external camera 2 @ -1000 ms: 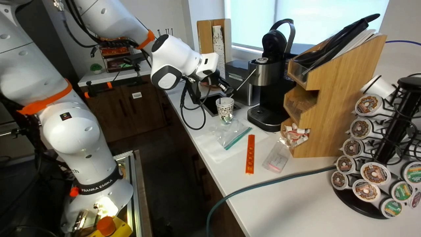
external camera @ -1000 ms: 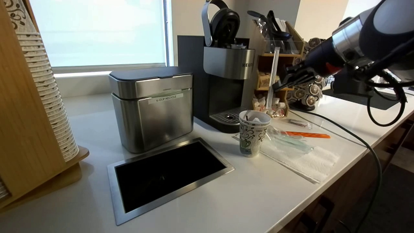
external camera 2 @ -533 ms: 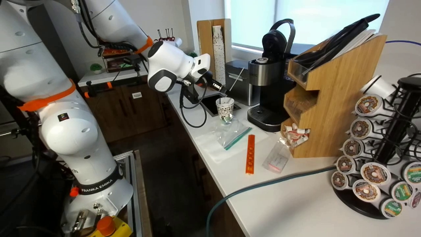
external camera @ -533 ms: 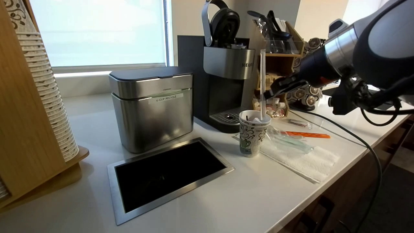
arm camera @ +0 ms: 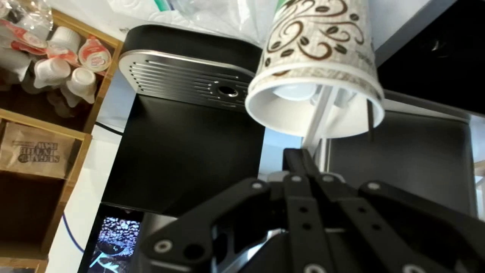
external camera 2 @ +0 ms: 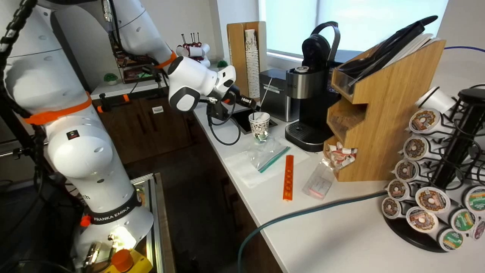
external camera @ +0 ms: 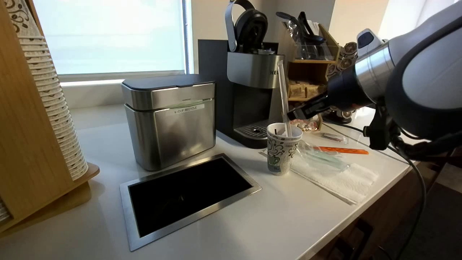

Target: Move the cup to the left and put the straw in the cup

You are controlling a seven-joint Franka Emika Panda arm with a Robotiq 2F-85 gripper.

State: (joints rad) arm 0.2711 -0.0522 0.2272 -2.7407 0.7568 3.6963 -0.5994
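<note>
The patterned paper cup (external camera: 279, 155) stands upright on the counter beside the recessed bin opening; it also shows in an exterior view (external camera 2: 259, 127) and the wrist view (arm camera: 318, 41). The straw is a long clear-white tube (external camera: 282, 85), also in an exterior view (external camera 2: 266, 89). My gripper (external camera: 291, 115) is shut on the straw, just above the cup's rim. The straw leans slightly and its lower part (arm camera: 322, 108) reaches inside the cup's mouth. Its lower tip is hidden in the cup. A thin dark stick (arm camera: 370, 117) and pale bits are also in the cup.
A steel canister (external camera: 177, 126) and coffee machine (external camera: 254, 72) stand behind the cup. The bin opening (external camera: 128, 216) is in front of the canister. A plastic bag (external camera 2: 267, 155), an orange strip (external camera 2: 288, 178) and a wooden organizer (external camera 2: 394, 113) are nearby.
The gripper has carried the straw down and across over the cup, so the straw's lower end has gone from above the rim to inside the mouth. The cup has not moved.
</note>
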